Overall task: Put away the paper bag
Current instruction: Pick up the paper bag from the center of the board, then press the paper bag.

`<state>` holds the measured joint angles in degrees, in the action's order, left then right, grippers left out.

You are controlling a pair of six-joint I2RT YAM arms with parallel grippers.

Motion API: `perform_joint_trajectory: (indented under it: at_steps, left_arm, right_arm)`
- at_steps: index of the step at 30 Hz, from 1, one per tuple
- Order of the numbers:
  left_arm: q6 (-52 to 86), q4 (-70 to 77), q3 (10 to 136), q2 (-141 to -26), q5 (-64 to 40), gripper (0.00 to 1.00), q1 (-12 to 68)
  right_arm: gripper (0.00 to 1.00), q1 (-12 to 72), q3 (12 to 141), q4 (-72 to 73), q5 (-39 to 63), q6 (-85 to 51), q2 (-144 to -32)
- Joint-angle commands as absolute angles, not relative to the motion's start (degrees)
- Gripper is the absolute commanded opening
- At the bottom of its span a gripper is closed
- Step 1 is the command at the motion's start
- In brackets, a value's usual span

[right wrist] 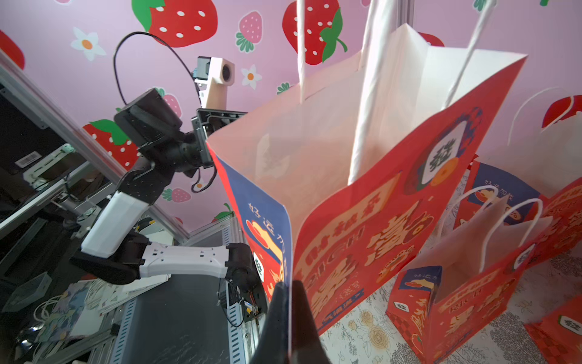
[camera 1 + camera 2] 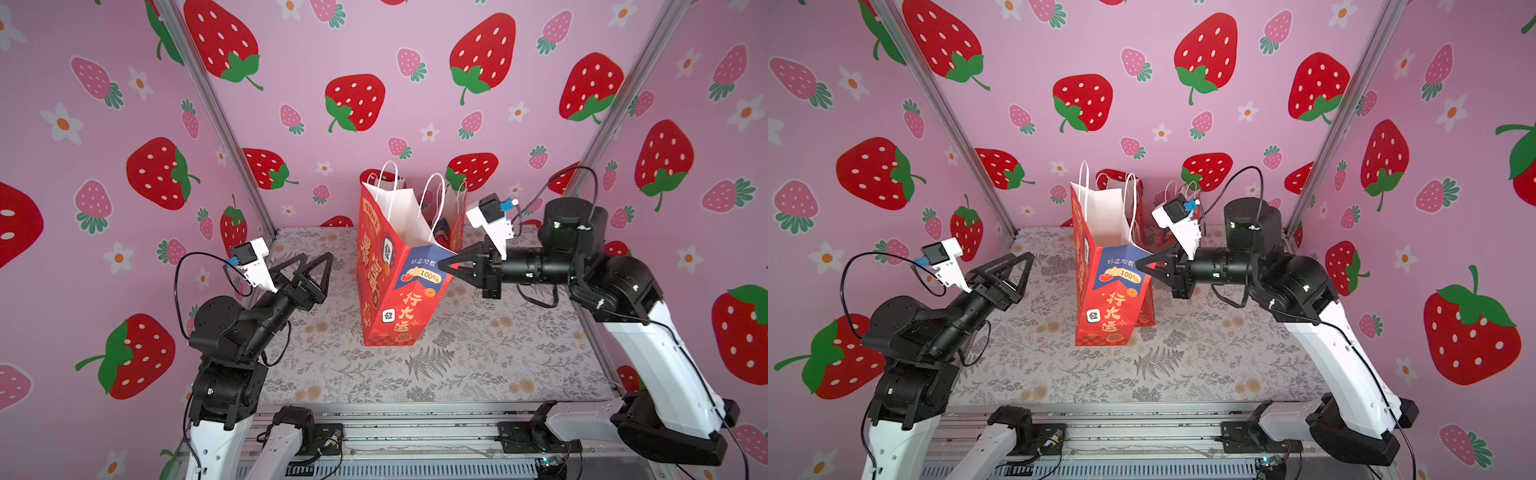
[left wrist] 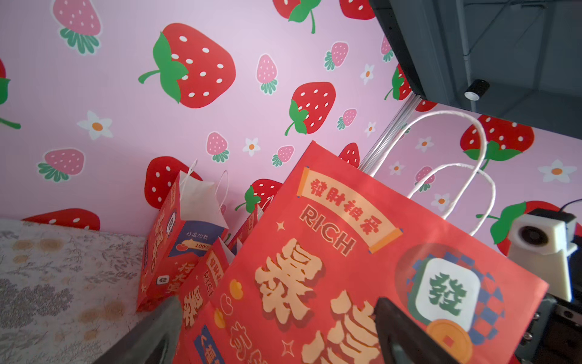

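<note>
Nearest the camera head, a metal rail runs across the front edge of the cell, with both arm bases mounted on it. Just beyond it begins the table, covered in a grey cloth printed with ferns and small orange flowers. On the left side the left gripper hangs above the cloth with its black triangular fingers spread wide and nothing between them; it points toward the paper bag but stands apart from it. The left wrist view looks straight at the bag's broad red face, with the word RICH and large cream characters, and two dark fingertips frame the lower edge of that view. The bag hangs upright above the middle of the table, mouth open, white inside, its white cord handles rising above the rim. Its narrow side panel carries a blue patch marked 100%. The right gripper reaches in from the right and is closed on the upper corner of that side panel; in the right wrist view the folded edge of the bag runs down between the two pinched black fingers. Farther back, close to the rear wall, more red bags of the same print stand together, partly hidden behind the front one in both top views. Behind everything rise pink walls patterned with strawberries and white blossoms.
</note>
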<state>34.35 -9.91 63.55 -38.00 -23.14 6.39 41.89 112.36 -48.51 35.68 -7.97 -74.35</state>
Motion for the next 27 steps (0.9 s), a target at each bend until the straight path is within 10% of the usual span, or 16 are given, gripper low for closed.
perform_joint_trajectory:
  at_steps: [1, 27]
  left_arm:
    - [32.9, 0.9, 62.6, -40.3, -30.4, 0.99, 5.8]
    - [41.0, 20.2, 60.7, -56.1, -67.0, 0.98, 6.8]
  right_arm:
    - [0.0, 39.5, 114.6, -55.2, 46.0, -5.7, -73.6]
    - [0.0, 35.5, 117.3, -66.0, 64.3, -0.6, -73.2]
